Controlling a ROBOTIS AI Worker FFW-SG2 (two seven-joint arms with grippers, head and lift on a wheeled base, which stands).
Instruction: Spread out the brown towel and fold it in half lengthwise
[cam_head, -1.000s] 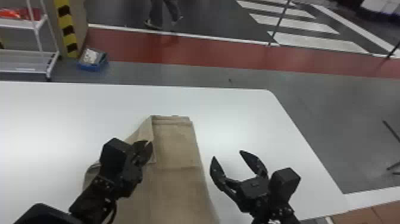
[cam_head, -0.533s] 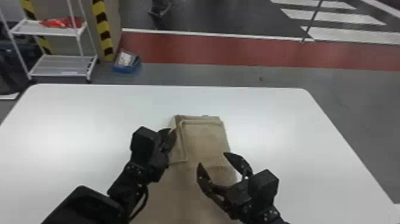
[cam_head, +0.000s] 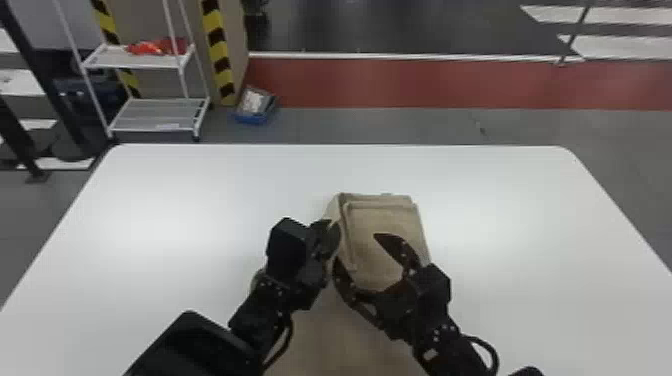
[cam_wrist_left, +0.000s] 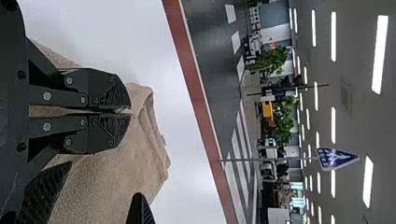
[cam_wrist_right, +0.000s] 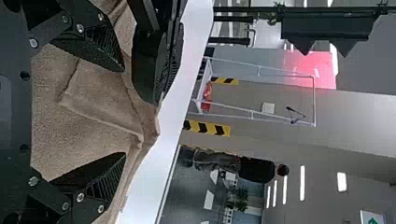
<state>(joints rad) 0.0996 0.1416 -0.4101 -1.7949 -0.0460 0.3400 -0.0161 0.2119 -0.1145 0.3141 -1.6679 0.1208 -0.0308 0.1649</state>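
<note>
We are looking down at a white table (cam_head: 200, 200), and the brown towel (cam_head: 390, 215) is lying on it near the middle. The towel is running from its far end, which is sitting in from the table's far edge, toward us and out past the bottom of the head view. At that far end the cloth is lying in layers, with one folded edge showing just inside another. In the right wrist view we are also seeing a crease turning a corner across the towel.

We are holding our left pincer (cam_head: 331, 232) at the left side of the towel, close to the layered end. In the left wrist view the left pincer (cam_wrist_left: 122, 111) is showing its fingers closed together, and the cloth is spreading around and beyond them. Whether they are pinching a bit of the edge, we cannot tell.

We are holding our right pincer (cam_head: 361, 248) over the towel, just beside the left one. Its two fingers are standing wide open, and in the right wrist view the folded cloth is showing in the gap between them.

Beyond the table, on the left, a white rack (cam_head: 145, 60) is standing with a red item (cam_head: 160, 47) on its upper shelf, and a blue box (cam_head: 250, 119) is resting on the floor near it.
</note>
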